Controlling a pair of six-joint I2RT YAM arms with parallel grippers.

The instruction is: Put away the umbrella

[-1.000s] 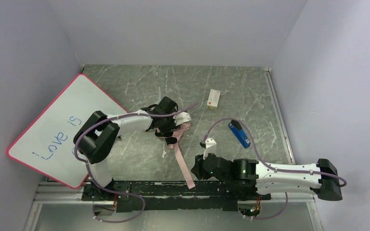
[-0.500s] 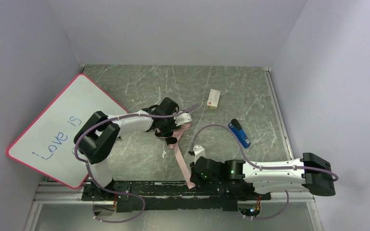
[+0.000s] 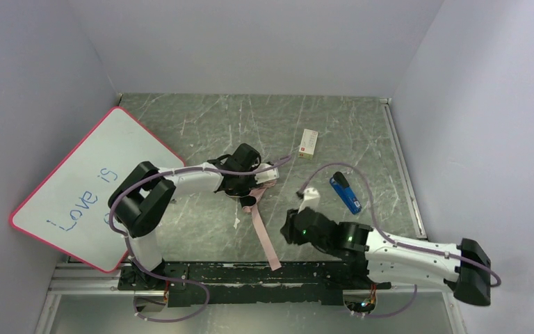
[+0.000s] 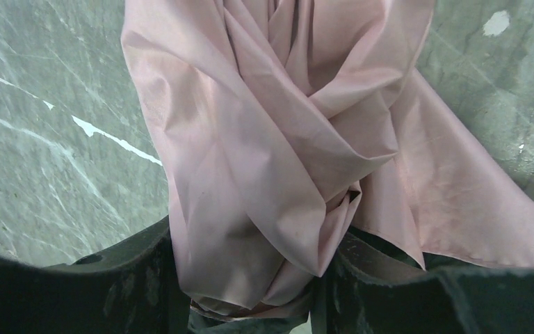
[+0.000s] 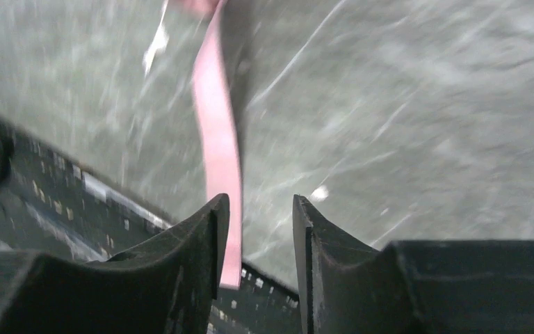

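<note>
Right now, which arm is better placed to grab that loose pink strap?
Right: the right gripper is open next to the strap; the left gripper is busy, clamped on the umbrella fabric.

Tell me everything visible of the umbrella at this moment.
The umbrella shows as crumpled pale pink fabric, soft and matte, bunched in loose folds on the marbled table near its middle. The left gripper pinches the bundle. Its flat pink strap trails toward the near edge, running beside the open right gripper, seemingly ungripped. Handle and ribs are hidden.
</note>
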